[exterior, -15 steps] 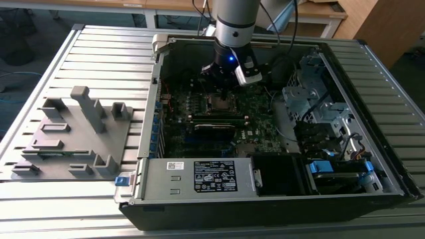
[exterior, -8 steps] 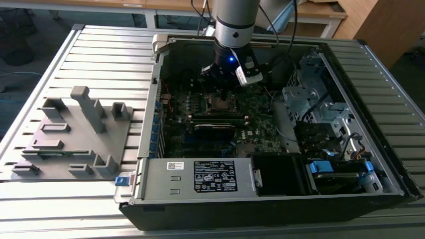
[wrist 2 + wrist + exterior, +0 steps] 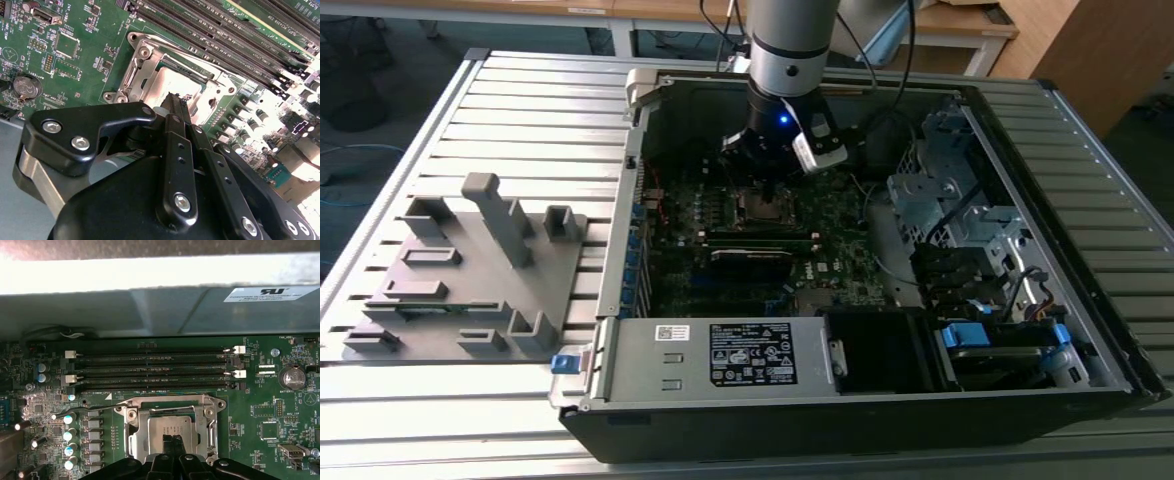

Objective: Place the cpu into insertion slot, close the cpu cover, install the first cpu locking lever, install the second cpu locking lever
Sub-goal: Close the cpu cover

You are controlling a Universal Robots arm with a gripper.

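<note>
The cpu lies flat in the insertion slot of the green motherboard, its silver top showing in both wrist views. The cpu cover, a silver frame, lies down around the chip. A thin wire locking lever runs along one side of the socket. My gripper hangs directly over the chip with its black fingers pressed together, tips at or just above the chip's surface. In the exterior view the gripper is low inside the open computer case.
Long memory slots run beside the socket, with capacitors and a coin battery nearby. The case holds a power supply and a drive cage. A grey fixture plate lies at the exterior view's left.
</note>
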